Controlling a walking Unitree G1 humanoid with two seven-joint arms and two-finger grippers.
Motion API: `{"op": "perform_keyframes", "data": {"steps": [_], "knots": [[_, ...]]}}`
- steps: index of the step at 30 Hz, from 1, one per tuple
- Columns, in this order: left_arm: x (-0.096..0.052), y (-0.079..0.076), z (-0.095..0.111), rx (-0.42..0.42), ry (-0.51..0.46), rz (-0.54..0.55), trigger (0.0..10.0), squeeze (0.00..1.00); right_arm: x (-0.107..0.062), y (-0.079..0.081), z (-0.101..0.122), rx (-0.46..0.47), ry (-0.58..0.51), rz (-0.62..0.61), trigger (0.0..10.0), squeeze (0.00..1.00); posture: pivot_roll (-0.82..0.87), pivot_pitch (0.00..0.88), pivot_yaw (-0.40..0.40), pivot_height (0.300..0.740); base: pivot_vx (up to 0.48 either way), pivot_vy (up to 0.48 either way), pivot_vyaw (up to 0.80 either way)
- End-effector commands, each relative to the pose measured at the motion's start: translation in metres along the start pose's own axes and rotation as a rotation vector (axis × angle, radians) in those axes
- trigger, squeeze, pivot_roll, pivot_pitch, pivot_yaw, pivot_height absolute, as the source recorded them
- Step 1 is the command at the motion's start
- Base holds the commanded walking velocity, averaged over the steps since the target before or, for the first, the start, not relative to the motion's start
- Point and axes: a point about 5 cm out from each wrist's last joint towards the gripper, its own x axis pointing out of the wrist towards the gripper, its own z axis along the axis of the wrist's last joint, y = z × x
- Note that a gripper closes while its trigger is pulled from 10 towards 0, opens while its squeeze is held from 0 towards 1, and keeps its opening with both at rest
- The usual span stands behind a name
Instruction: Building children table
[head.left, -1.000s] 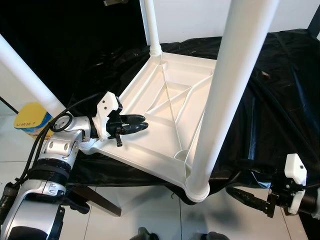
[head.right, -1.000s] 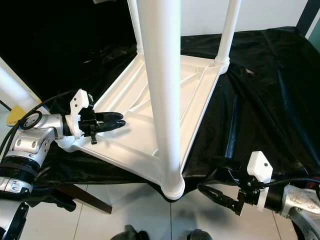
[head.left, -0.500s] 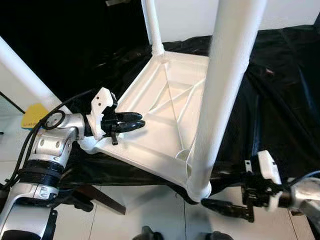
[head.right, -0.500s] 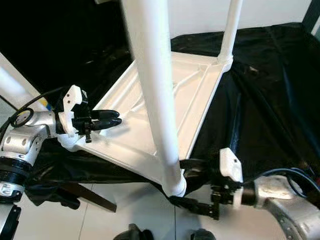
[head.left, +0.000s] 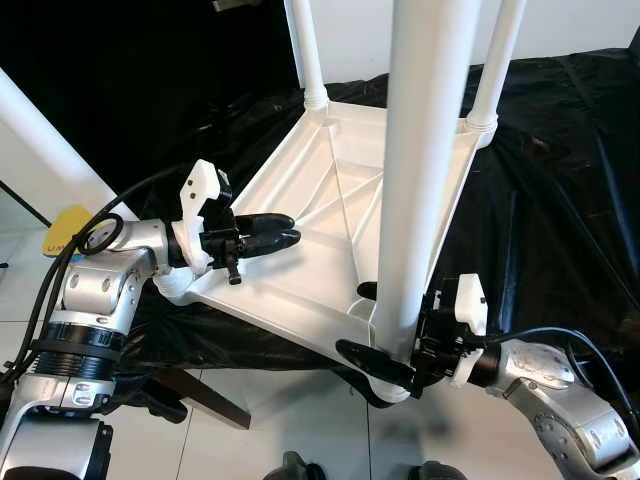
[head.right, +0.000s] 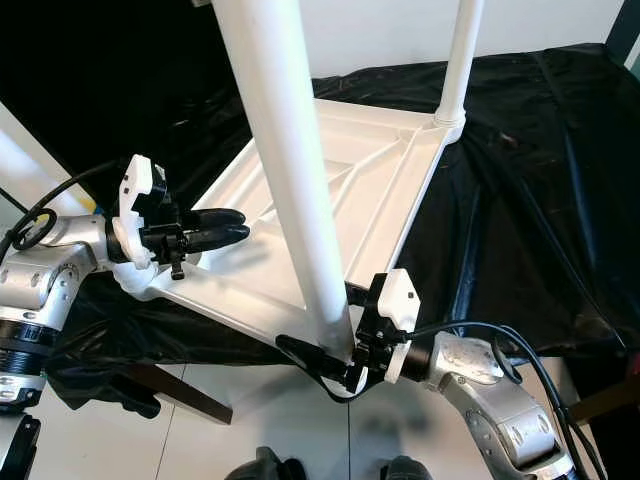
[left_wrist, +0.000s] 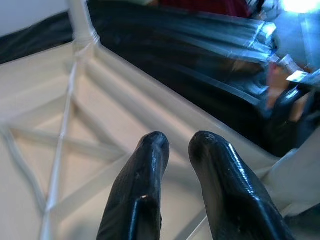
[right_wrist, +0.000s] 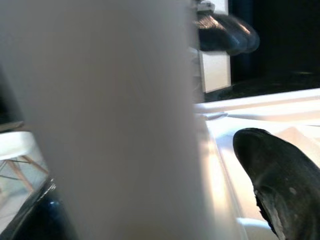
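A white children's table (head.left: 330, 200) lies upside down on a black sheet, its legs pointing up. The near leg (head.left: 420, 150) rises thick in front of me. Two thinner-looking legs stand at the far corners (head.left: 305, 50) (head.left: 495, 60). My left gripper (head.left: 292, 229) hovers over the near-left corner of the underside, fingers (left_wrist: 150, 165) close together with nothing between them. My right gripper (head.left: 353, 320) is open at the base of the near leg (right_wrist: 100, 125). One finger (head.left: 370, 362) sits in front of the leg and the other behind it.
The black sheet (head.left: 560, 150) covers the surface under the table and drapes over its near edge. A white pole (head.left: 50, 140) slants at the left, with a yellow object (head.left: 70, 225) below it. A dark wooden strut (head.left: 200, 390) crosses the white tiled floor (head.left: 300, 420).
My right arm has swung left and up from beside the floor to the base of the near leg, fingers now astride it. The left gripper has hardly moved. The top of the near leg has shifted left.
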Motion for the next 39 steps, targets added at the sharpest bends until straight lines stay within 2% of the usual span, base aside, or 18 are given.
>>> {"op": "perform_keyframes", "data": {"steps": [1,3,4,5,6,7,8,10,14,18,20,25,28,34,35,36,37,39], "knots": [[-0.006,-0.001,0.002,-0.008,-0.005,0.009,10.0,0.00,-0.001,-0.004,-0.004,-0.011,0.009,-0.024,10.0,0.00,-0.12,0.085,0.112,0.740,0.000,0.000,0.00],[-0.005,-0.003,0.005,-0.006,-0.013,0.009,10.0,0.00,-0.008,-0.023,-0.006,-0.030,0.032,-0.065,10.0,0.00,-0.12,0.082,0.108,0.740,0.000,0.000,0.00],[-0.005,-0.003,0.005,-0.006,-0.013,0.009,10.0,0.00,-0.008,-0.023,-0.006,-0.030,0.032,-0.065,10.0,0.00,-0.12,0.082,0.108,0.740,0.000,0.000,0.00],[-0.005,-0.003,0.006,-0.007,-0.016,0.009,10.0,0.00,-0.012,-0.035,-0.006,-0.045,0.051,-0.079,10.0,0.00,-0.12,0.082,0.105,0.740,0.000,0.000,0.00],[-0.005,-0.003,0.006,-0.007,-0.016,0.009,10.0,0.00,-0.012,-0.035,-0.006,-0.045,0.051,-0.079,10.0,0.00,-0.12,0.082,0.105,0.740,0.000,0.000,0.00],[-0.004,-0.003,0.006,-0.007,-0.018,0.009,10.0,0.00,-0.017,-0.046,-0.006,-0.062,0.070,-0.088,10.0,0.00,-0.12,0.080,0.104,0.740,0.000,0.000,0.00],[-0.004,-0.003,0.006,-0.007,-0.018,0.009,10.0,0.00,-0.017,-0.046,-0.006,-0.062,0.070,-0.088,10.0,0.00,-0.12,0.080,0.104,0.740,0.000,0.000,0.00],[-0.003,-0.003,0.006,-0.009,-0.024,0.012,10.0,0.00,-0.022,-0.068,-0.007,-0.087,0.105,-0.113,10.0,0.00,-0.12,0.078,0.100,0.740,0.000,0.000,0.00],[-0.002,-0.003,0.006,-0.014,-0.028,0.016,10.0,0.00,-0.023,-0.081,-0.008,-0.097,0.118,-0.142,10.0,0.00,-0.12,0.074,0.097,0.740,0.000,0.000,0.00],[-0.001,-0.004,0.007,-0.015,-0.032,0.017,10.0,0.00,-0.022,-0.088,-0.009,-0.105,0.119,-0.168,10.0,0.00,-0.12,0.073,0.095,0.740,0.000,0.000,0.00],[-0.001,-0.006,0.008,-0.017,-0.040,0.025,10.0,0.00,-0.018,-0.100,-0.008,-0.118,0.083,-0.256,10.0,0.00,-0.11,0.073,0.090,0.740,0.000,0.000,0.00],[0.001,-0.010,0.009,-0.026,-0.063,0.040,10.0,0.00,-0.016,-0.105,-0.008,-0.137,0.029,-0.366,10.0,0.00,-0.11,0.073,0.087,0.740,0.000,0.000,0.00],[0.009,-0.015,0.010,-0.034,-0.110,0.064,10.0,0.00,-0.017,-0.104,-0.013,-0.125,-0.020,-0.464,10.0,0.00,-0.12,0.075,0.086,0.740,0.000,0.000,0.00],[0.024,-0.024,0.011,-0.010,-0.134,0.070,10.0,0.00,-0.018,-0.099,-0.020,-0.126,-0.017,-0.467,10.0,0.00,-0.13,0.075,0.096,0.740,0.000,0.000,0.00],[0.030,-0.024,0.010,-0.002,-0.135,0.090,10.0,0.00,-0.019,-0.099,-0.021,-0.122,-0.012,-0.471,4.9,0.00,-0.13,0.075,0.097,0.740,0.000,0.000,0.00],[0.030,-0.024,0.010,-0.002,-0.135,0.090,10.0,0.00,-0.019,-0.099,-0.021,-0.122,-0.012,-0.471,4.9,0.00,-0.13,0.075,0.097,0.740,0.000,0.000,0.00],[0.035,-0.023,0.008,0.002,-0.132,0.120,10.0,0.00,-0.019,-0.099,-0.022,-0.114,-0.004,-0.476,1.1,0.00,-0.14,0.074,0.098,0.740,0.000,0.000,0.00],[0.039,-0.023,0.007,0.005,-0.128,0.141,10.0,0.00,-0.020,-0.099,-0.024,-0.111,0.000,-0.482,1.1,0.00,-0.14,0.074,0.098,0.740,0.000,0.000,0.00]]}}
